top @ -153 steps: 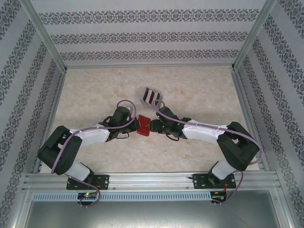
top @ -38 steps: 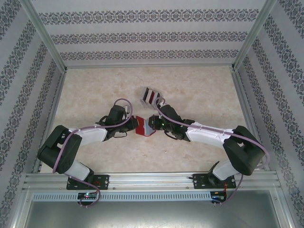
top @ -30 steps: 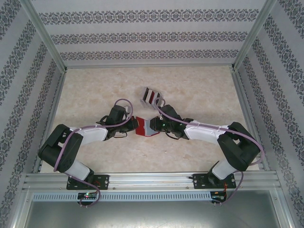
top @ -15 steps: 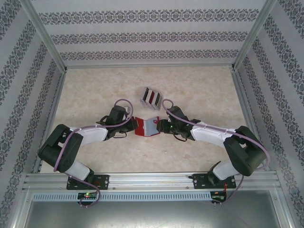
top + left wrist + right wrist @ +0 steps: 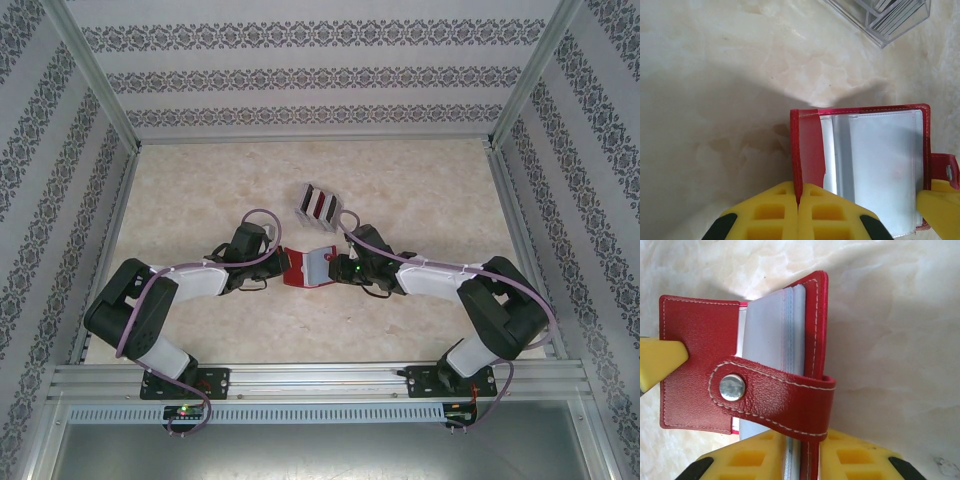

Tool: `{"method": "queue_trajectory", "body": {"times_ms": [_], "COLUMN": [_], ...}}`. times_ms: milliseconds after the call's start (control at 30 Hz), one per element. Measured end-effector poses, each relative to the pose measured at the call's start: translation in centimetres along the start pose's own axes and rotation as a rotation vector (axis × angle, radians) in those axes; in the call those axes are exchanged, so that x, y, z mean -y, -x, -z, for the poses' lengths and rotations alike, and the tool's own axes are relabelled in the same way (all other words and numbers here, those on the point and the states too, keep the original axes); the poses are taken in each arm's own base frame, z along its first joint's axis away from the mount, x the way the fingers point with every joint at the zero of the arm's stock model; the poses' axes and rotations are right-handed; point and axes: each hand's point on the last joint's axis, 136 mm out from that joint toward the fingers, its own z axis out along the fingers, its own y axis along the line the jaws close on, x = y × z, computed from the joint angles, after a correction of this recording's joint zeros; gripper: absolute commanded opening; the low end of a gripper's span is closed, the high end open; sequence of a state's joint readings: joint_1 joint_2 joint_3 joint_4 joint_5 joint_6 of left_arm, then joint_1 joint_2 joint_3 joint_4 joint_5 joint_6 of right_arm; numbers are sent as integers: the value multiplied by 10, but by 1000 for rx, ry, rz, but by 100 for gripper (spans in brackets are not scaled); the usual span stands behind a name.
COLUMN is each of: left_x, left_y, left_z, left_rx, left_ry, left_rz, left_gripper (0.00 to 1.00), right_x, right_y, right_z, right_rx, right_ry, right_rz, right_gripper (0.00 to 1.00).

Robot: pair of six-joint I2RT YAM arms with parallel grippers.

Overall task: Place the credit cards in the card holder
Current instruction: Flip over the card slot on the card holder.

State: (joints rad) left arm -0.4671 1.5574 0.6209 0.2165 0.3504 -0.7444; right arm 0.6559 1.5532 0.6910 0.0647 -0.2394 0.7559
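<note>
Centrally, the left gripper point(image 5: 798, 202) presses its yellow pads point(image 5: 771, 212) together on the edge of one red cover of the card holder point(image 5: 875, 170). The right gripper point(image 5: 802, 452) pinches the opposite cover and clear pockets, beneath the unfastened snap tab point(image 5: 765, 395). The card holder is spread open between them, mid-table point(image 5: 200, 190). Just beyond it stands a clear case point(image 5: 320, 204) with the credit cards point(image 5: 890, 12) on edge inside.
</note>
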Motion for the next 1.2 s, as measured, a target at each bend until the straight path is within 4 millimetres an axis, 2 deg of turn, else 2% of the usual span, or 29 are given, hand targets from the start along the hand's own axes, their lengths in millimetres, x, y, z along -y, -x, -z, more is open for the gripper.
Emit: {"method": "queue_trajectory", "body": {"times_ms": [133,300,533,600,900,1100,1200], "left_x": [-1,-2,-2,-2,-7,-3,0], "left_y": [-1,-1,-1,-1,8,11,8], "left_z": [-2,-2,-3,-3,5,14,13], "left_rx": [-4,-6,-8,-8,24,48,40], "left_ry": [4,5,8,7,8,-18,-39], "left_rz": [2,2,3,3,16,14,13], "left_gripper": [0,0,0,8,62,75,75], "right_x": [-4,1,-1,-2,-7,-6,-6], "right_y": [0,-7,-9,-9,-2,-3,-3], "right_z": [-2,-12,-14,-14,-18,-19,-19], "right_rx": [-4,-36,-49,-51,-47,-51,-51], "right_ry": [22,21,35,39,46,42,43], "right_rz": [3,-7,-7,-6,-4,-5,-5], "right_gripper": [27,31,39,40,38,36,36]}}
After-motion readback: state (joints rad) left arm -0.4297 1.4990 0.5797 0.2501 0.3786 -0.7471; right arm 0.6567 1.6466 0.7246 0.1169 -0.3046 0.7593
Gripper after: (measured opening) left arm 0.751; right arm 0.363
